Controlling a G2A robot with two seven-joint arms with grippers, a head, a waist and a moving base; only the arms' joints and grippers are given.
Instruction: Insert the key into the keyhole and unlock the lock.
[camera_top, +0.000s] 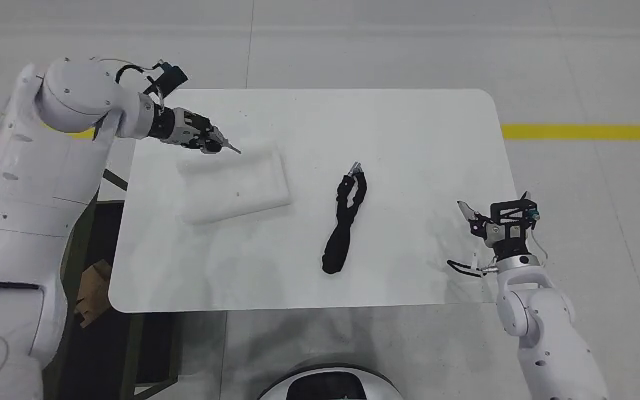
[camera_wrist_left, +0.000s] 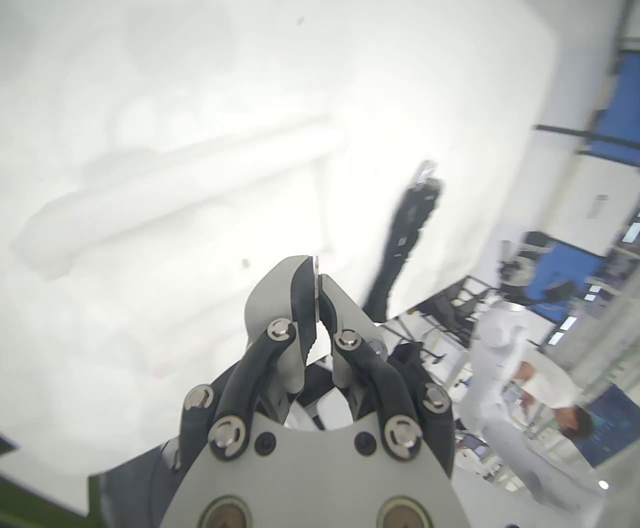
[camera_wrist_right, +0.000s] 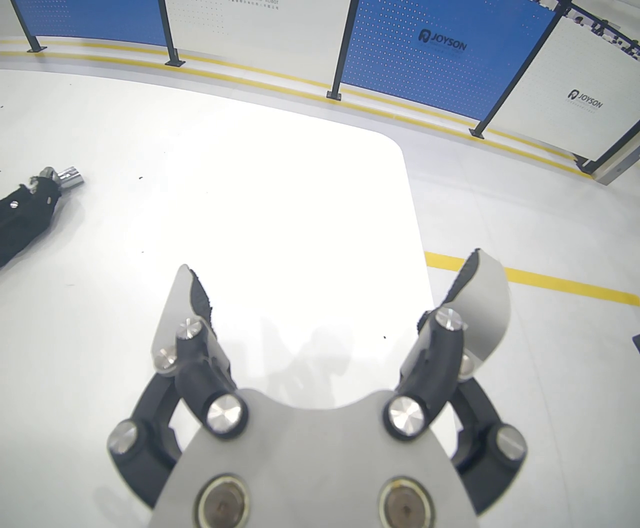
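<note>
Within the left gripper (camera_wrist_left: 316, 274), the key (camera_wrist_left: 317, 300) sits mostly hidden, edge-on.

The right gripper (camera_wrist_right: 335, 270) takes the foreground, its two fingers (camera_wrist_right: 192, 295) spread wide apart, with bare white table (camera_wrist_right: 280, 210) showing between them. One fingertip shows against the tabletop; the other shows past the table's edge, against the grey floor (camera_wrist_right: 500, 200) and a yellow line (camera_wrist_right: 565, 285). At the frame's edge, well apart from the gripper, lies the lock (camera_wrist_right: 30, 210) — a long black body cut off by the frame, its bright metal end (camera_wrist_right: 70, 176) resting on the table. The table's rounded corner sits mid-frame. In the background stand blue and white panels (camera_wrist_right: 400, 75) on black posts (camera_wrist_right: 344, 50).
</note>
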